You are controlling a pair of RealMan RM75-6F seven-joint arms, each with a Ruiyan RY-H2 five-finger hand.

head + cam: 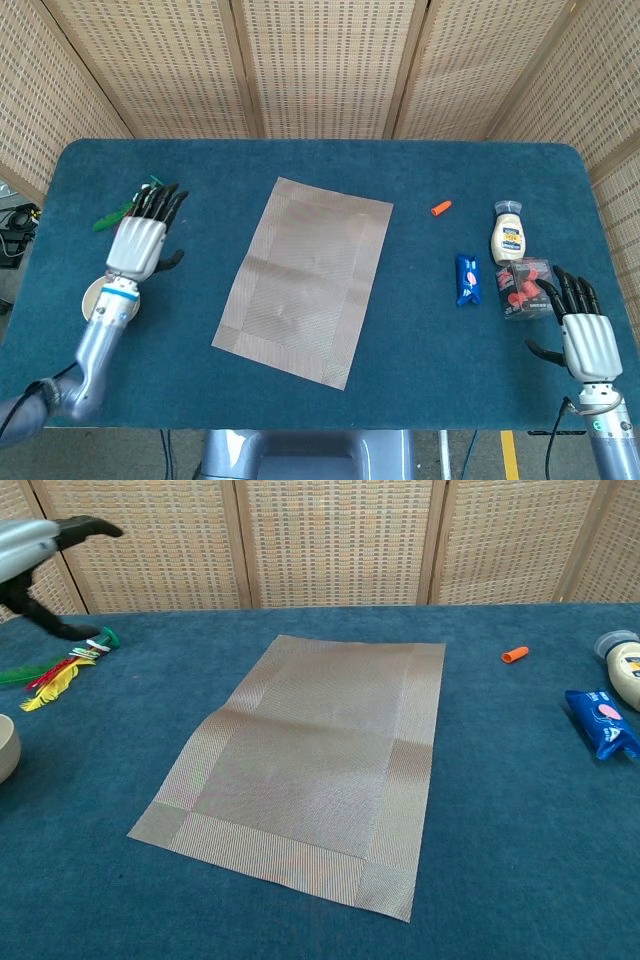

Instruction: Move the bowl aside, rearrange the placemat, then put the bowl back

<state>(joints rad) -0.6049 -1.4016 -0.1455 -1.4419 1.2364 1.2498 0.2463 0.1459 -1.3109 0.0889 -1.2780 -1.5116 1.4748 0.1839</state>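
Head view: the left hand [138,245] is held spread and empty above the bowl [93,300], moving away from the placemat [305,280].

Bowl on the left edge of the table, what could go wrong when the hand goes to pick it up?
The bowl sits close to the table's left edge, so a nudge from the left hand might push it off. The feather toy lies just beyond that hand and could get swept. The placemat still lies askew, with a crease.
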